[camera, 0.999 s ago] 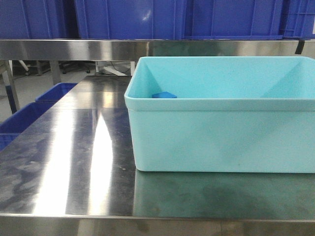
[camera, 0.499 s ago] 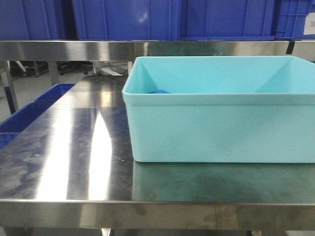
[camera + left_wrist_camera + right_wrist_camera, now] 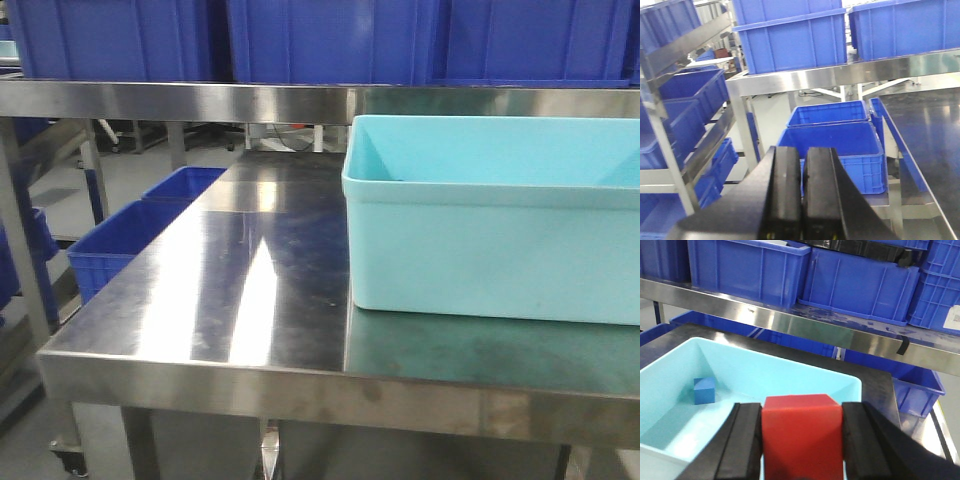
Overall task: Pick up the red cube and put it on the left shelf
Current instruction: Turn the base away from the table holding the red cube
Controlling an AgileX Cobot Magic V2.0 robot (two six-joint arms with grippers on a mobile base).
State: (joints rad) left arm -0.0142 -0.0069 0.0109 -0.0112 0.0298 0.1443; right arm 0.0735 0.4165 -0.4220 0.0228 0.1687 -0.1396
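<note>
Right hand (image 3: 802, 452): clamped on the red cube (image 3: 802, 422). One black finger (image 3: 747, 440) presses on each of two opposite faces, and the cube sits square between them. The top face and the camera-facing face are in full view.

Red cube location: in the right hand's grip, raised, not resting on any surface. The pale teal tub (image 3: 765, 372) lies open under and beyond it in the right wrist view. How high the cube is above the tub cannot be told.

Tub contents: one small blue cube (image 3: 704, 390) on the floor, near the far left corner, well apart from the red cube.

The tub stands on the steel worktop (image 3: 230, 290), toward its right side in the front view. Bare, reflective steel lies to the left of the tub (image 3: 480, 250).

Above the back of the worktop runs a steel upper rail (image 3: 815, 327) carrying a row of deep-blue crates (image 3: 745, 272).

Left hand (image 3: 801, 162): fingers nearly closed, a narrow gap left, nothing between them. It points past the left edge of the worktop, toward two open blue crates (image 3: 830, 145) standing lower down beside it.

The left shelf (image 3: 710, 145) stands to the left in the left wrist view. It is a tiered steel rack with sloping rails, and blue crates sit on each level. It is well apart from the red cube.
</note>
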